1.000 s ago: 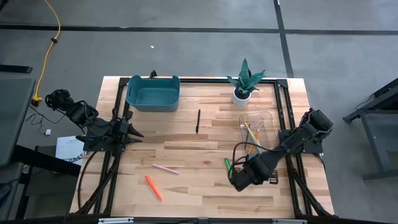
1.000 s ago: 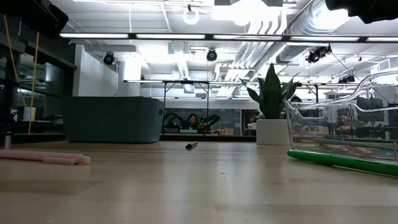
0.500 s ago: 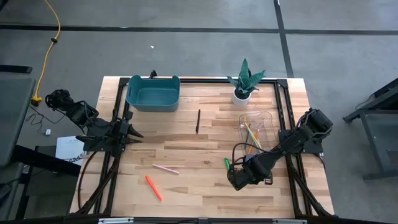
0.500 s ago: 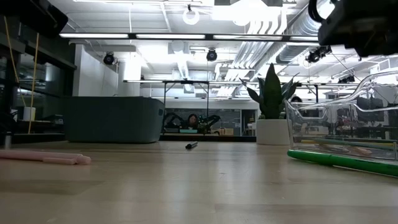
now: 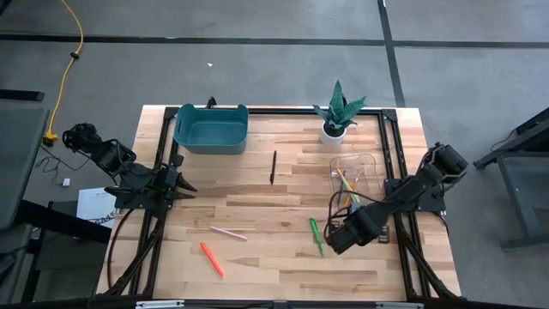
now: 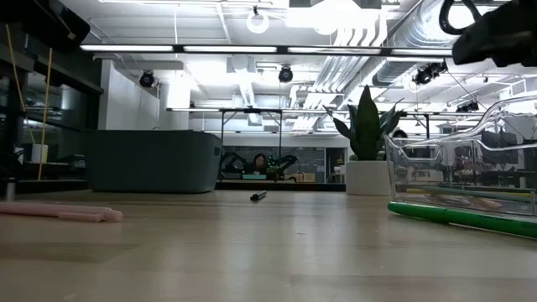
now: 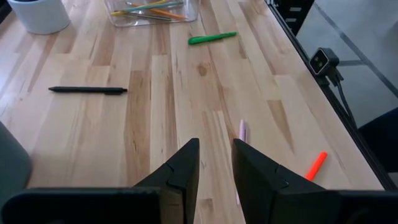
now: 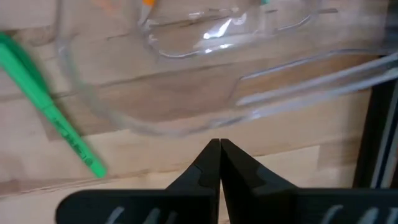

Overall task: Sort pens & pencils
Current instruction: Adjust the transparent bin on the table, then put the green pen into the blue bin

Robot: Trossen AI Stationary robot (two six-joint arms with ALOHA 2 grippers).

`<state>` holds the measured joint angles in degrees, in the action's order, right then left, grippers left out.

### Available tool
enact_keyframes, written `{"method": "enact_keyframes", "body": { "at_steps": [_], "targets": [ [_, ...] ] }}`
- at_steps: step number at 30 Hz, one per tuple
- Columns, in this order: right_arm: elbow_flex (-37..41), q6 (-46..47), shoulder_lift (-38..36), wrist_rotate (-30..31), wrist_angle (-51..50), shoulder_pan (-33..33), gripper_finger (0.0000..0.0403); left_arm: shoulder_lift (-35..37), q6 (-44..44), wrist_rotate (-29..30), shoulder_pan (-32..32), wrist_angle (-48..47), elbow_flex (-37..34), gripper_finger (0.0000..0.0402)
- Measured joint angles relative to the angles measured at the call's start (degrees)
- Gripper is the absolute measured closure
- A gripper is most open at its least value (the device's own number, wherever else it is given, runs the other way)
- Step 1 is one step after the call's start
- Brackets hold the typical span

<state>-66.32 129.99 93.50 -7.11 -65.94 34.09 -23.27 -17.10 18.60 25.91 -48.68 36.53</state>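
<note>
Hovering my right gripper point(image 5: 336, 243) beside the green pen point(image 5: 316, 235)

My right gripper is hanging empty with its fingers pressed together, just right of the green pen lying near the clear bin point(image 5: 367, 163) holding the pencils point(image 5: 346, 182); my left gripper point(image 7: 214, 163) is waiting, slightly parted, at the table's point(image 5: 283, 197) left edge. I am judging the pen light, stiff and smooth, likely to roll, so I would pinch it mid-barrel; black point(image 5: 273, 166), pink point(image 5: 228, 233) and red-orange point(image 5: 211, 259) pens are lying loose
</note>
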Motion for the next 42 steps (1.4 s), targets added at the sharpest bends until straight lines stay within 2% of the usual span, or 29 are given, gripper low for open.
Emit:
{"method": "enact_keyframes", "body": {
  "at_steps": [7,14,30,36,42],
  "targets": [
    [6.82,-0.05,-5.19,1.30,3.91,-2.01,0.0403,0.00,-0.07,0.01,0.00,0.02,0.00,0.0318],
    [9.82,-2.53,-7.88,4.40,3.90,-5.04,0.0403,0.00,-1.14,0.04,-0.02,0.06,0.00,0.0318],
    [10.70,-10.48,-8.58,5.14,1.07,-11.26,0.0403,0.00,-1.38,0.10,0.00,0.15,0.00,0.0318],
    [10.70,-10.69,-8.56,5.66,12.15,-9.84,0.0403,0.00,-1.38,0.10,-0.01,0.15,0.00,0.0318],
    [10.70,-11.77,-8.56,11.70,25.99,-6.75,0.0403,0.00,-1.33,0.09,-0.02,0.15,0.00,0.0318]
  ]
}}
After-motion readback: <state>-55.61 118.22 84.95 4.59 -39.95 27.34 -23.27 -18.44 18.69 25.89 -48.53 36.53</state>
